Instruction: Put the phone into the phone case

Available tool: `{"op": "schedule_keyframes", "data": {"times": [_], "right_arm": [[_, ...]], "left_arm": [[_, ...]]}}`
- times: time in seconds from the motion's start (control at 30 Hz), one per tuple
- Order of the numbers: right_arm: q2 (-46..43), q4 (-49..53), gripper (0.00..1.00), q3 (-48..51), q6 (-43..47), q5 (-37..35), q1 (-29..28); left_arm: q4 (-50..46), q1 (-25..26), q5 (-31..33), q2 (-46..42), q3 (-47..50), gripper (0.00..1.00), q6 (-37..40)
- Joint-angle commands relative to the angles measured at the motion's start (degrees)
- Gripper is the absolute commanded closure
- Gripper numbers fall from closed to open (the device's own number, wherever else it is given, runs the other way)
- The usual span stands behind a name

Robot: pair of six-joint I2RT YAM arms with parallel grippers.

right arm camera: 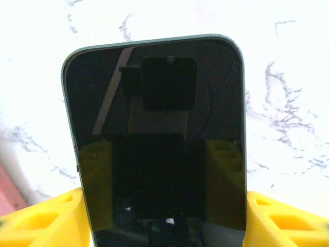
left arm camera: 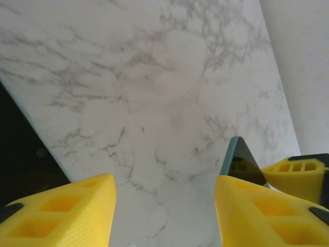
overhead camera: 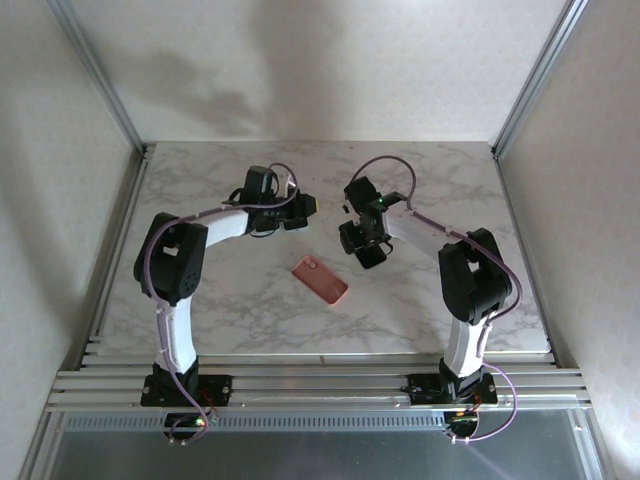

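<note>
Right claw (right arm camera: pixel 164 221) pinching phone (right arm camera: pixel 154 128) by long edges between yellow fingers (right arm camera: pixel 49 218). Screen dark, facing wrist camera, marble worktop (overhead camera: pixel 200 300) behind.

Pink phone case (overhead camera: pixel 320 280) lies flat mid-worktop, no phone in it, near right claw (overhead camera: pixel 365 245) on base side, not touching. Case corner at left edge of right wrist view (right arm camera: pixel 7 193).

Left claw (left arm camera: pixel 164 216) spread, holding nothing. Phone edge (left arm camera: pixel 237 159) just beyond its right finger.
</note>
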State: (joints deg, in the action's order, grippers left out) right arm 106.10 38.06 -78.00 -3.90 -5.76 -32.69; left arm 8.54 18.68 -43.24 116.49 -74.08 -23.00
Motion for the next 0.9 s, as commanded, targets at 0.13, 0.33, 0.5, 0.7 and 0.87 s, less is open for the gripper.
{"op": "schedule_keyframes", "data": {"times": [0.13, 0.33, 0.5, 0.7, 0.87], "right_arm": [[-5.0, 1.1, 0.36, 1.7, 0.3, 1.2, -3.5], [-5.5, 1.7, 0.36, 1.8, 0.4, 0.6, -5.9], [-5.2, 1.9, 0.36, 1.6, 0.4, 0.6, -6.9], [-4.7, 1.7, 0.36, 1.5, 0.4, 0.1, -7.3], [-4.2, 2.1, 0.36, 1.2, 0.4, -0.2, -7.3]], "left_arm": [[-8.2, 1.3, -11.1, 3.5, -4.7, 0.42, 6.8], [-8.9, 2.1, -16.4, 4.5, -5.5, 0.39, 7.4], [-10.2, 2.9, -20.1, 5.1, -5.4, 0.39, 8.4], [-11.6, 3.8, -20.9, 5.5, -4.5, 0.39, 9.7], [-11.3, 4.0, -21.7, 5.4, -3.6, 0.42, 9.7]]}}
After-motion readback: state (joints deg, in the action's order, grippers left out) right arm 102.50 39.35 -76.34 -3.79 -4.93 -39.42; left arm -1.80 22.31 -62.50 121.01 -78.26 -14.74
